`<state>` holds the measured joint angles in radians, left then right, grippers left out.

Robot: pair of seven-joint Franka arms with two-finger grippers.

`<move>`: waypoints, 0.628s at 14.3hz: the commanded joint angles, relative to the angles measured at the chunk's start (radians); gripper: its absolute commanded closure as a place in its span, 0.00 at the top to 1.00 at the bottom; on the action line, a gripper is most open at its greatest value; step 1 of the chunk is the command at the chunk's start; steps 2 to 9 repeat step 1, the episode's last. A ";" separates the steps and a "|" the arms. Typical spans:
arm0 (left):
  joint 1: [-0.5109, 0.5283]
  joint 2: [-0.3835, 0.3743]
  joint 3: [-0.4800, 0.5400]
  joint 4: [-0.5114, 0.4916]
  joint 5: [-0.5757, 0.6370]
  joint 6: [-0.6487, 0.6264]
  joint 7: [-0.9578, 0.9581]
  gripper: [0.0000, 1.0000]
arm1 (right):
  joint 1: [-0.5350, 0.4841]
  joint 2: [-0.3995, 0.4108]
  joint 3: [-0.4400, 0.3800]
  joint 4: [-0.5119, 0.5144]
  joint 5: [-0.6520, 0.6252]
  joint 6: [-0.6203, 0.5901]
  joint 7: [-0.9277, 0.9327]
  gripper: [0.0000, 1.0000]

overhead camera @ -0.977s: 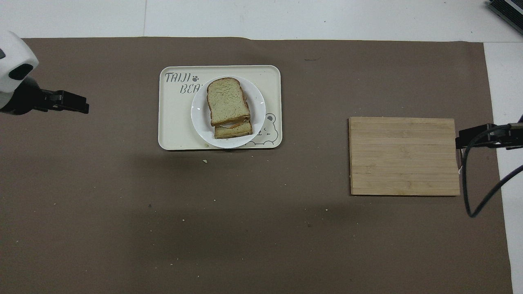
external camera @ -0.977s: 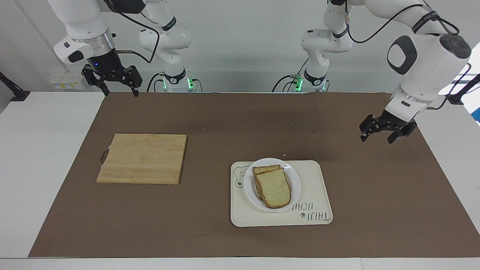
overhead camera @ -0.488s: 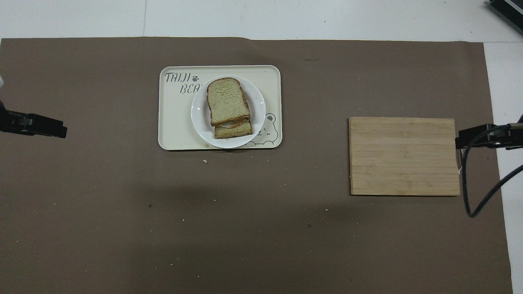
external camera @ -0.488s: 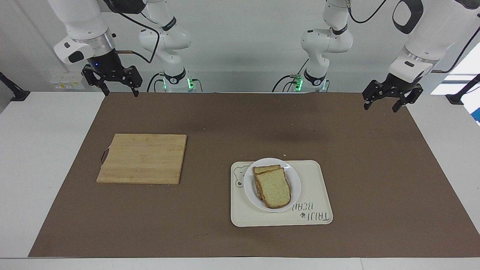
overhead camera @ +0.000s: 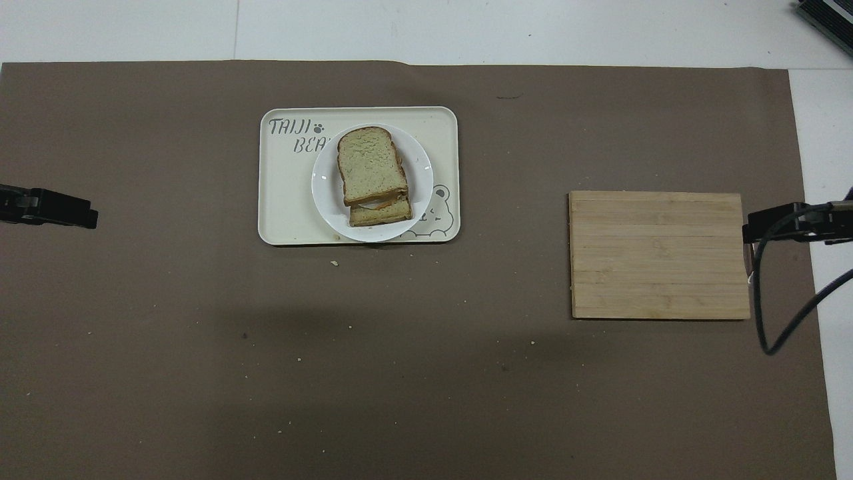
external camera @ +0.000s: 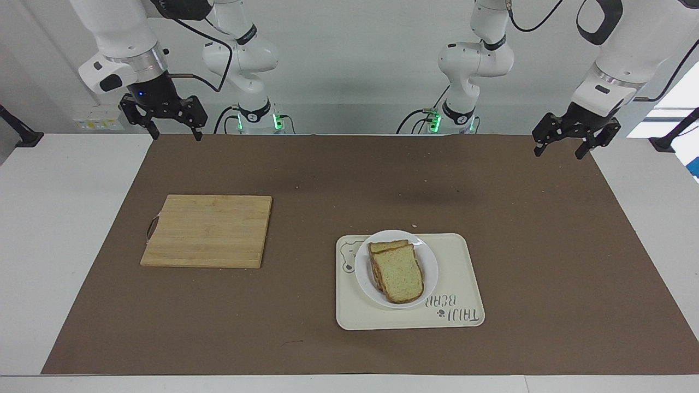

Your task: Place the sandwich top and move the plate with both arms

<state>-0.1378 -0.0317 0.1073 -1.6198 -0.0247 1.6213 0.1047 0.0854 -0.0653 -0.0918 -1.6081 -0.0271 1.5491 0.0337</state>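
Note:
The sandwich top [external camera: 400, 277] lies on a lower slice with filling, stacked on the small white plate [external camera: 430, 261]. The plate stands on the cream tray [external camera: 464, 284]. In the overhead view the top slice [overhead camera: 370, 165] sits a little askew on the stack, within the plate [overhead camera: 421, 175]. My left gripper [external camera: 560, 152] hangs open and empty in the air over the mat's edge at the left arm's end, apart from the plate; it also shows in the overhead view [overhead camera: 66, 210]. My right gripper [external camera: 173, 134] waits open and empty over the mat's corner at the right arm's end [overhead camera: 753, 233].
A wooden cutting board [external camera: 207, 230] lies bare on the brown mat toward the right arm's end; it also shows in the overhead view [overhead camera: 660, 257]. The tray [overhead camera: 286, 200] bears a bear drawing and lettering. Small crumbs dot the mat.
My left gripper has risen and drawn back from over the mat beside the tray to the mat's edge near the robots. The right arm, plate and sandwich have not moved.

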 commanded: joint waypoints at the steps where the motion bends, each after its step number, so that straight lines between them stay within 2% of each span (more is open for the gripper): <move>1: 0.001 -0.010 0.000 -0.009 0.002 -0.011 -0.014 1.00 | -0.010 -0.018 0.003 -0.021 0.006 0.003 -0.023 1.00; 9: 0.001 -0.010 0.000 -0.009 0.002 -0.011 -0.014 1.00 | -0.010 -0.018 0.003 -0.021 0.006 0.003 -0.023 1.00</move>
